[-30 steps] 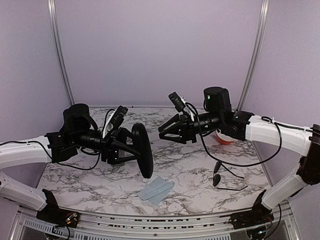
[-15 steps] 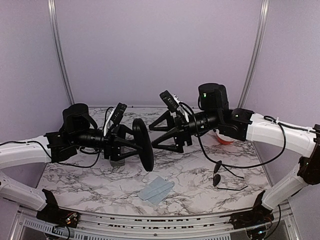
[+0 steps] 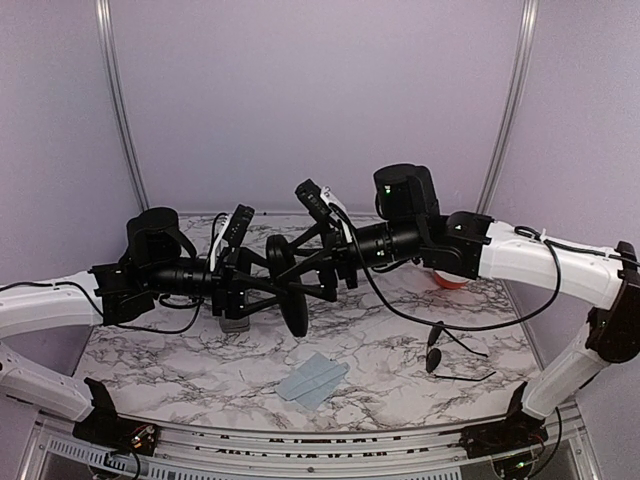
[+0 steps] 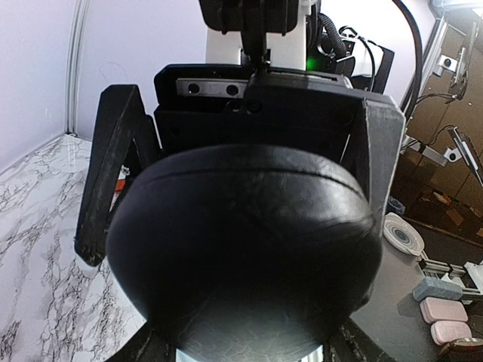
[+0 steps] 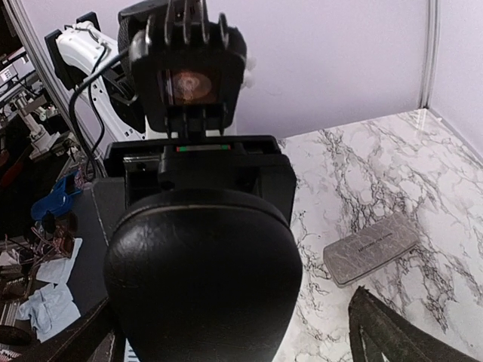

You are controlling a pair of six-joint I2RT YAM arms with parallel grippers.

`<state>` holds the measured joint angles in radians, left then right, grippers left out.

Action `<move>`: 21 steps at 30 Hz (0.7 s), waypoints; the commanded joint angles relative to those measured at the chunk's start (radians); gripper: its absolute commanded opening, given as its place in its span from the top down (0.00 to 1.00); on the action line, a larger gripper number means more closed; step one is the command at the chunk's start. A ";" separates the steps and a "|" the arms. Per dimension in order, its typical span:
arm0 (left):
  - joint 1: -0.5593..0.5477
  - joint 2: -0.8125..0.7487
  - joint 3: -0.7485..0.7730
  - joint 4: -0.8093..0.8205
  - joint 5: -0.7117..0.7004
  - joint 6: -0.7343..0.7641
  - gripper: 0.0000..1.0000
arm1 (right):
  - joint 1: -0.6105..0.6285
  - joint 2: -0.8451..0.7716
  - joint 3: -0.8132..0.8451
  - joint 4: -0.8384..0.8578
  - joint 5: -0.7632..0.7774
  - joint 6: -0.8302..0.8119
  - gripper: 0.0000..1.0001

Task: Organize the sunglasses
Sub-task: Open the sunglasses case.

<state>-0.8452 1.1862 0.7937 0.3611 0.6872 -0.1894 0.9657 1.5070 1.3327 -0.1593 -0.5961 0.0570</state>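
Black wire, thin as a paperclip, is about all there is to the sunglasses [image 3: 436,354]. The one pair I can see lies on the marble table [image 3: 200,370] at the near right, close by the right arm's base, arms unfolded, well apart from both grippers. I'd judge them feather-light, springy and easily bent, with dark lenses that would scratch or smudge. The place to pinch them is the bridge or a hinge corner of the frame, gently, never a lens or a long arm.

Neither gripper is free for that now. The left gripper [image 3: 262,290] holds the glossy black oval case [image 3: 296,318] up in mid-air, clamped across it. The right gripper [image 3: 297,268] has its jaws spread wide to either side of that same case; whether they touch it I cannot tell. A grey rectangular case [image 3: 232,323] lies on the table beneath.
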 commanded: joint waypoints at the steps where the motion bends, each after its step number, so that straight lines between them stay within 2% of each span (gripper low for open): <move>1: 0.001 -0.003 0.017 -0.009 -0.017 0.021 0.79 | 0.014 0.013 0.044 -0.019 0.025 0.013 0.07; 5: 0.001 -0.005 0.019 -0.016 -0.005 0.028 0.80 | 0.013 0.005 0.025 0.001 -0.008 -0.003 0.29; 8: 0.001 -0.014 0.018 -0.017 0.019 0.034 0.80 | -0.003 -0.003 0.002 0.024 -0.053 -0.016 0.39; 10: 0.001 -0.018 0.018 -0.017 0.040 0.034 0.80 | -0.027 -0.003 -0.013 0.045 -0.125 -0.010 0.42; 15: 0.001 -0.024 0.022 -0.017 0.097 0.027 0.80 | -0.090 -0.007 -0.042 0.098 -0.290 0.009 0.43; 21: 0.000 -0.029 0.027 -0.012 0.152 0.017 0.81 | -0.117 0.016 -0.040 0.079 -0.400 -0.027 0.44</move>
<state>-0.8463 1.1885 0.7971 0.3389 0.7338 -0.1680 0.8936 1.5208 1.2846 -0.0853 -0.8803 0.0605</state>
